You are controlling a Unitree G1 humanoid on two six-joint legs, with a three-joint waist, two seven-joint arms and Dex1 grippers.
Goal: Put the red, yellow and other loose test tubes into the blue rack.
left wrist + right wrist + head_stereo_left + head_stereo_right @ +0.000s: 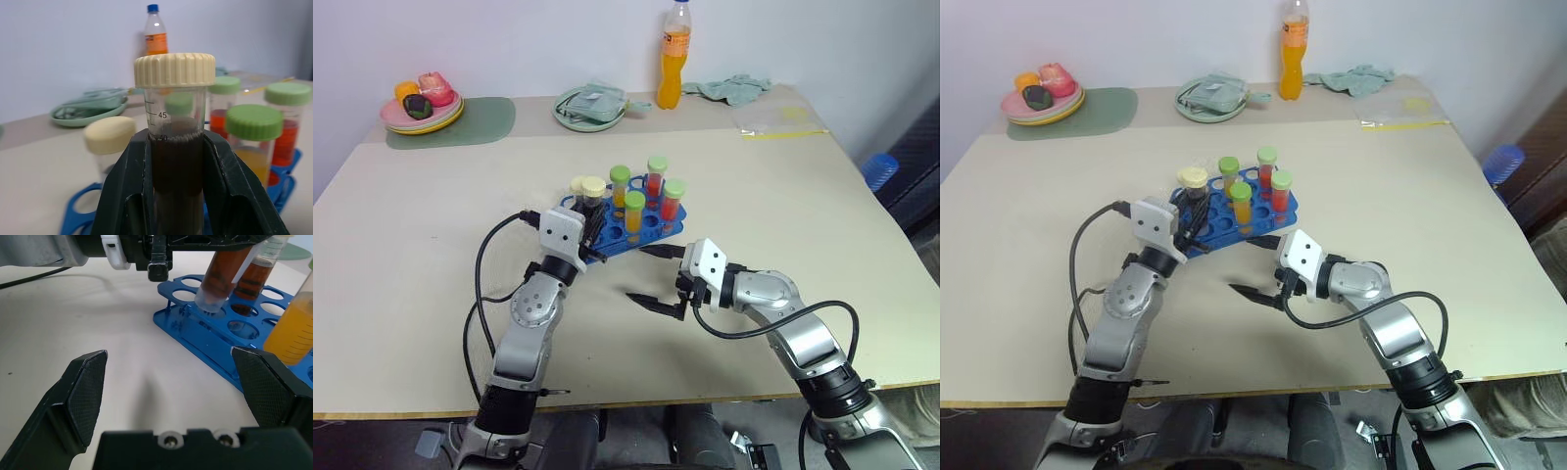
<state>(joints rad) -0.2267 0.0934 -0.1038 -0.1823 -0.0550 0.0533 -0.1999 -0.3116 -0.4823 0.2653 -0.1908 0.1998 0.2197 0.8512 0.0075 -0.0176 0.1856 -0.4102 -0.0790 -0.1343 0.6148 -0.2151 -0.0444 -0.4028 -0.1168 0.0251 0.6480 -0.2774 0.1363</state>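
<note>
The blue rack [649,228] sits mid-table and holds several green-capped test tubes, two red-orange [657,178] and two yellow-orange [634,212]. A brown tube with a cream cap [250,280] also stands in it. My left gripper [590,231] is shut on another dark brown, cream-capped tube [174,122]. That tube hangs tilted, its bottom end just over a hole at the rack's near left corner [188,296]. My right gripper [646,275] hovers open with nothing between its fingers, just in front of the rack's near edge.
A tall orange drink bottle [674,59] stands at the back. Near it are a green plate [591,108] with a cloth, a plate of toy food [422,106] on a green mat, a crumpled cloth [734,88] and a plastic bag [780,121].
</note>
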